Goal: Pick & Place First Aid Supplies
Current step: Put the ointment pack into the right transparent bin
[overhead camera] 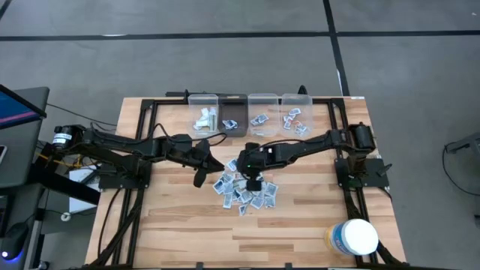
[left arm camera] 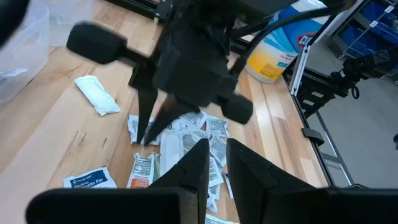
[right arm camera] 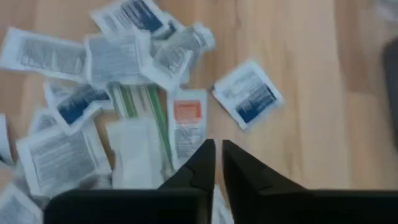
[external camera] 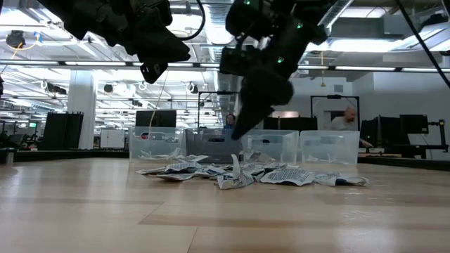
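Just above the heap of packets [overhead camera: 246, 191], the right gripper [right arm camera: 218, 152] hangs with fingers nearly together and empty, while the left gripper [left arm camera: 216, 163] waits beside, slightly parted.

High view looked straight down; low view level across the table [external camera: 225, 211]; wrist views close above the shared packets [right arm camera: 118, 62].

Pale wooden plank tabletop [overhead camera: 172, 225] beneath me: heap of small white-grey paper packets [overhead camera: 246, 191] mid-board, three clear plastic bins [overhead camera: 264, 105] and one dark one along far edge, white round tub [overhead camera: 354, 237] near corner.
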